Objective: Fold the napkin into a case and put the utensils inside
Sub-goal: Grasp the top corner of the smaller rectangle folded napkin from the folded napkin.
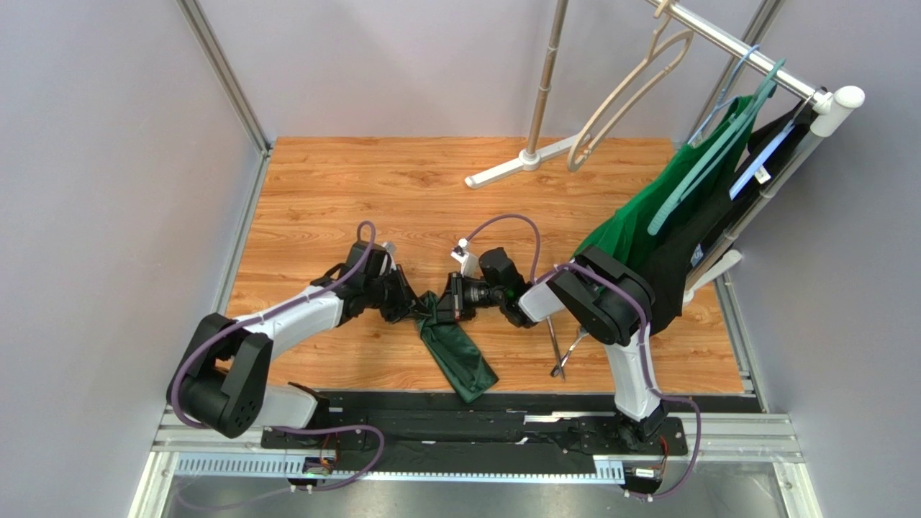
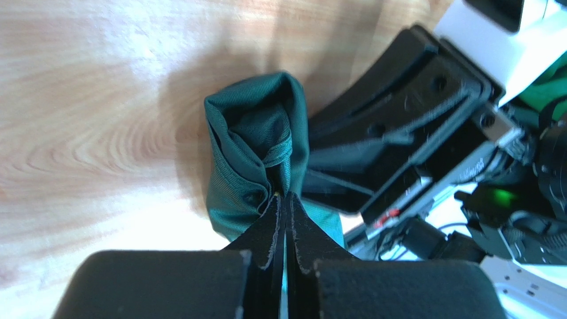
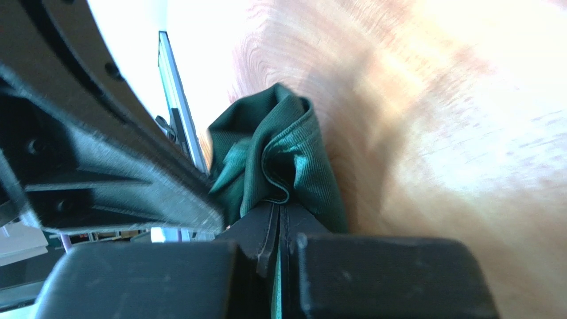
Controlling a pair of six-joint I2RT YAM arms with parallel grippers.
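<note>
Top external view: a black base rail (image 1: 476,416) carries both arm mounts at the near edge, on a silver aluminium frame (image 1: 746,437). Beyond it lies the light wood-grain table surface (image 1: 314,183). The dark forest-green cloth napkin (image 1: 463,362), gathered into a narrow strip, rests its near end on the wood just beyond the rail; its far end is raised at mid-table. Left wrist view shows the left gripper (image 2: 285,199) with fingers pressed together on a bunched fold of that end. Right wrist view shows the right gripper (image 3: 278,207) clamped on the same bunch from the opposite side. The slim silver metal utensils (image 1: 559,351) lie on the wood right of the napkin, apart from it, beside the right arm. At far right, a white metal garment rack (image 1: 541,97) holds a bright green garment (image 1: 649,221) on a teal hanger (image 1: 708,162) and an empty beige hanger (image 1: 627,92). Plain grey walls (image 1: 108,162) enclose the table.
</note>
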